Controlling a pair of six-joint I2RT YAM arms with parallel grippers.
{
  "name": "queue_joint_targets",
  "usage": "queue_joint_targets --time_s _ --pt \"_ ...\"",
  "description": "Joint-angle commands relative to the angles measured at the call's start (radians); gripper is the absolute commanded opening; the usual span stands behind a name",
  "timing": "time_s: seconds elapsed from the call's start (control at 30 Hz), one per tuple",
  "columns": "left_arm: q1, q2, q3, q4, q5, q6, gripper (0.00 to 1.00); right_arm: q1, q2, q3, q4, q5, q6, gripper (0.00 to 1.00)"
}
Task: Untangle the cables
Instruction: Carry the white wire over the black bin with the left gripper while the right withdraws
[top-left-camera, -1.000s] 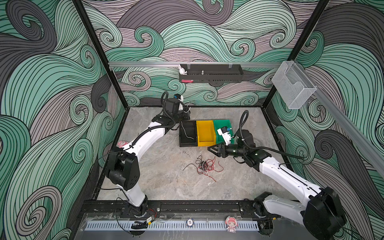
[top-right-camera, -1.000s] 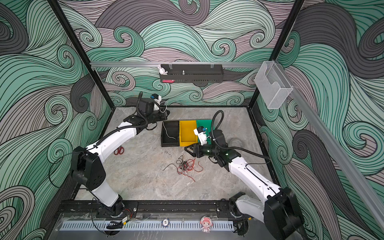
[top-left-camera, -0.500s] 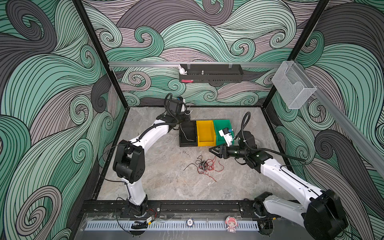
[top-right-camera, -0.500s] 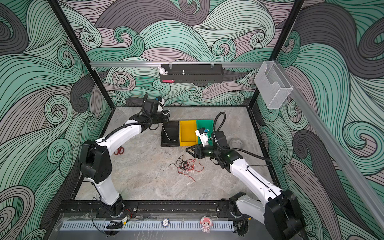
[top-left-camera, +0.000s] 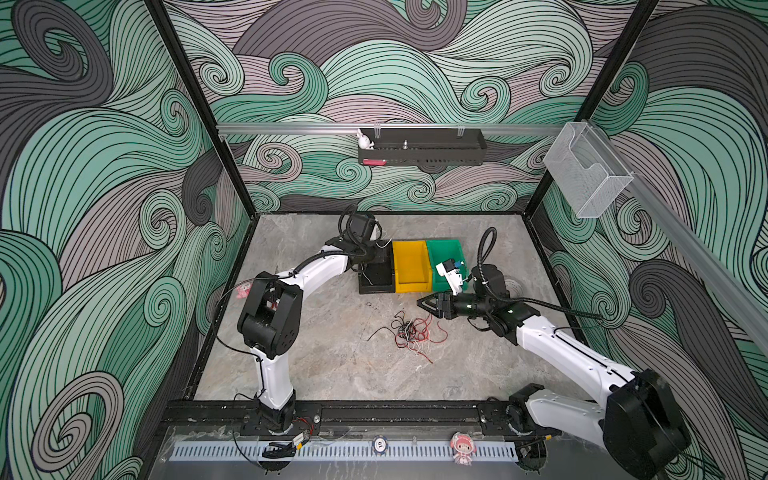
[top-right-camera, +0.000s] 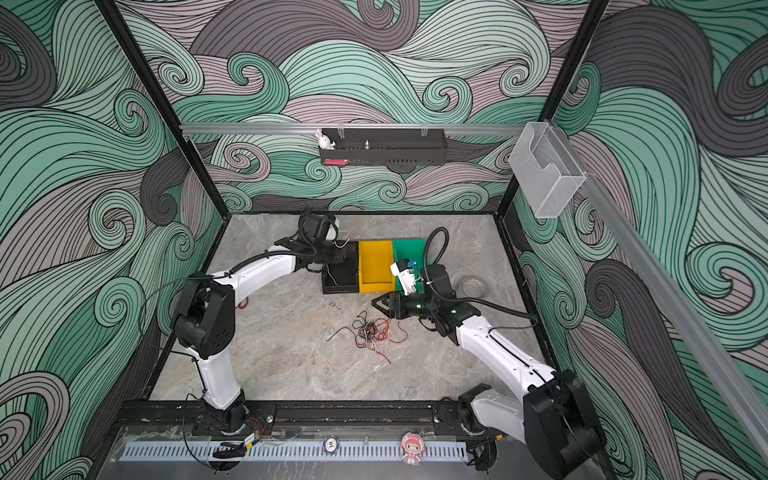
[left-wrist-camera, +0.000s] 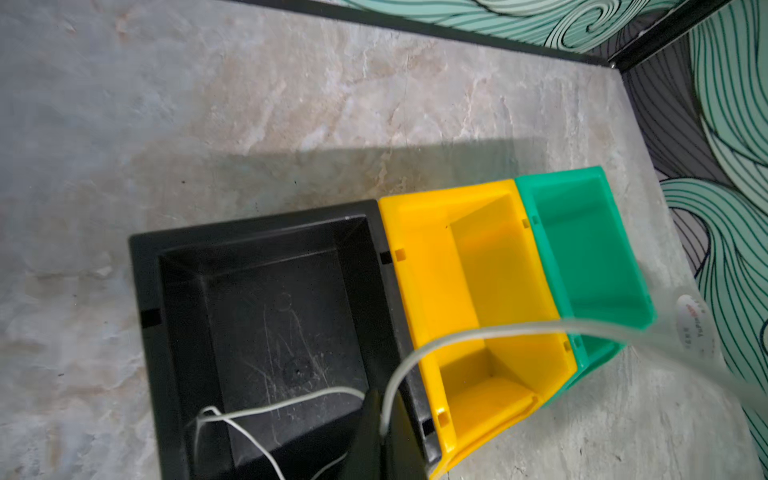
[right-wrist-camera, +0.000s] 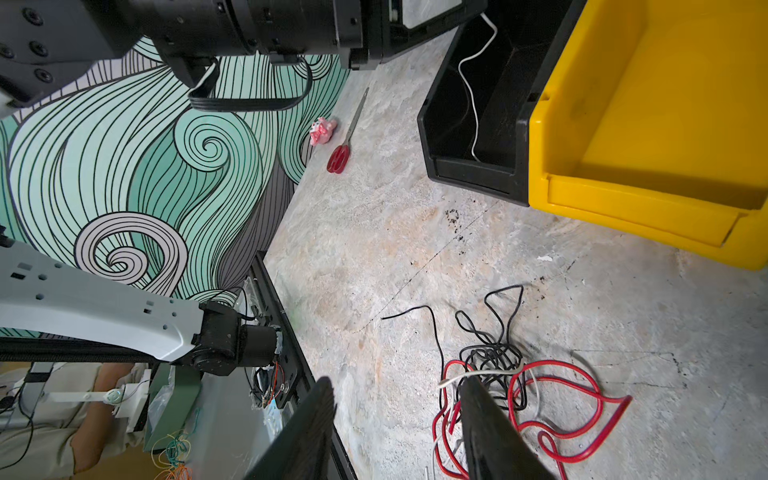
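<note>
Nearest, the tangle of cables lies on the table. Red and black wires are knotted with a few white strands, and one black end trails off toward the left arm's side. Just beyond the knot hangs the right pincer, spread roughly halfway with nothing between its fingers. It sits where it was a second ago, apparently waiting. In the right wrist view one finger overlaps the knot, but I cannot tell whether it touches.

The change is farther back. Over the last second the left arm has swung its elbow inward and lowered the left pincer above the black bin. The pincer is pressed together on a white cable. One end of it loops down onto the bin's floor and the other arcs up past the lens. So one wire looks already freed from the knot and is being delivered, and letting go is probably the next move. Most of the untangling is still to do.

Three bins stand touching in a row:
- **Black bin:** it holds only the hanging part of the white cable.
- **Yellow bin**: empty.
- **Green bin**: farthest along the row, and empty in the left wrist view.
</note>
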Motion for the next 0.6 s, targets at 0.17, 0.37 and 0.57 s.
queue_joint_targets --time_s 0.17,0.37,0.57 --pt "-0.012 0.109 0.055 -0.111 0.018 -0.03 0.0 -0.004 -0.001 -0.014 0.032 -0.013 0.008 0.51" --pt "-0.012 0.118 0.067 -0.129 0.005 -0.045 0.04 -0.006 0.006 -0.02 0.041 -0.015 0.011 0.51" --pt "-0.011 0.103 0.067 -0.139 0.011 -0.061 0.21 -0.006 0.003 -0.023 0.044 -0.017 0.014 0.51"
